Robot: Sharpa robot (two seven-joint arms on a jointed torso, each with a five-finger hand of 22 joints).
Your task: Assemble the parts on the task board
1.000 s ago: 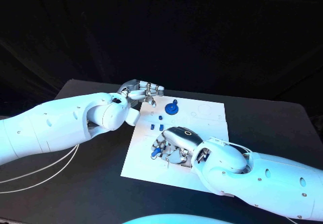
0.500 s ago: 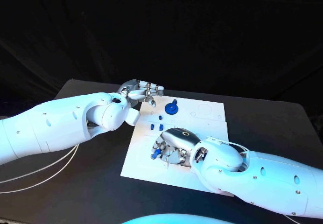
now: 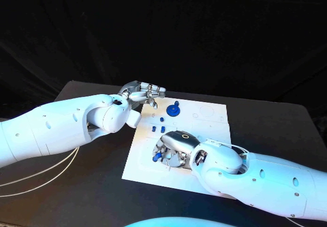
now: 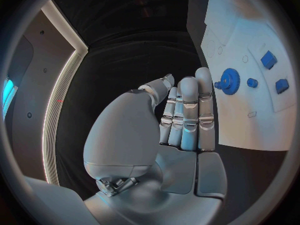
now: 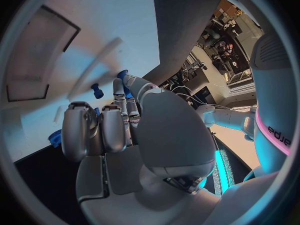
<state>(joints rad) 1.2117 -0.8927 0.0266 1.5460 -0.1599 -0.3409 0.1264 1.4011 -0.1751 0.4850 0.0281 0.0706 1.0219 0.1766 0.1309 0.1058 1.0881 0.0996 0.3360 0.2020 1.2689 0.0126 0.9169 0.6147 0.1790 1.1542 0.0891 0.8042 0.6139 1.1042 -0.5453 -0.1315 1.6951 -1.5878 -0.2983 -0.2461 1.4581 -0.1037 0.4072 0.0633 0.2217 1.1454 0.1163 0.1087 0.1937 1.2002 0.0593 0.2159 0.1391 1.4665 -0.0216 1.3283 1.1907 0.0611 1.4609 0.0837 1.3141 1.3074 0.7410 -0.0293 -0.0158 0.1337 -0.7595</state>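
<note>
Head view: white task board (image 3: 204,124) lying flat in the middle of the black table (image 3: 272,124), carrying a blue gear (image 3: 174,110) near its far edge and two small blue blocks (image 3: 159,128) just nearer, between the gear and the right hand. Left hand (image 3: 143,92) poised at the board's far left corner, raised on its arm from the left, fingers held nearly straight and close together; nothing seen between them. Right hand (image 3: 174,147) lowered palm-down onto the board's near half, fingers bent over a small blue part (image 3: 158,154) at its fingertips; cannot tell from here whether gripped or merely touched. White cables (image 3: 41,176) trailing over the table's left side.

Left wrist view: fingers (image 4: 187,112) straight and pressed side by side, thumb folded across behind them, holding nothing. Board (image 4: 250,85) just beyond the fingertips, with the gear (image 4: 229,81), a small blue peg (image 4: 252,82) and two blue blocks (image 4: 269,60) well apart from the hand. Dark table between hand and board.

Right wrist view: hand (image 5: 125,130) bent down over the board (image 5: 94,40), fingers close together and curled. Blue part (image 5: 123,76) touching a fingertip, a grip not plainly shown. Another small blue peg (image 5: 97,90) standing on the board just beside the fingers, a bit of the gear (image 5: 56,137) at the board's edge, and a shallow square recess (image 5: 44,60) farther off.
</note>
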